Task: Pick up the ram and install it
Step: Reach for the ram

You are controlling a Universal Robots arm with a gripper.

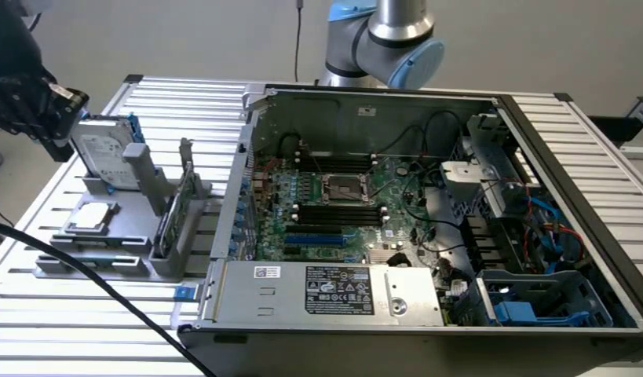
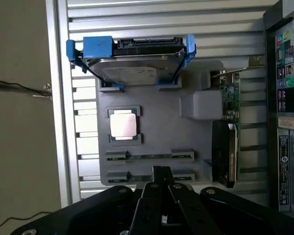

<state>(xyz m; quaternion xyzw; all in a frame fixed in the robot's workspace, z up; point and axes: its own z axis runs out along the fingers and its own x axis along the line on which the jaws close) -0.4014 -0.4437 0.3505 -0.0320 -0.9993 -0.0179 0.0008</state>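
Note:
The ram is a thin dark-green stick lying on edge in a slot of the grey holder; in the exterior view the ram sits at the holder's near end. My gripper hangs above that end of the holder with its fingers shut and nothing between them, clear of the stick. In the exterior view the gripper is high at the exterior view's left, beside the hard drive. The motherboard's black slots lie inside the open computer case.
On the holder also stand a silver hard drive with blue rails, a square processor chip and an upright green card. A black cable crosses the slatted table in front of the holder.

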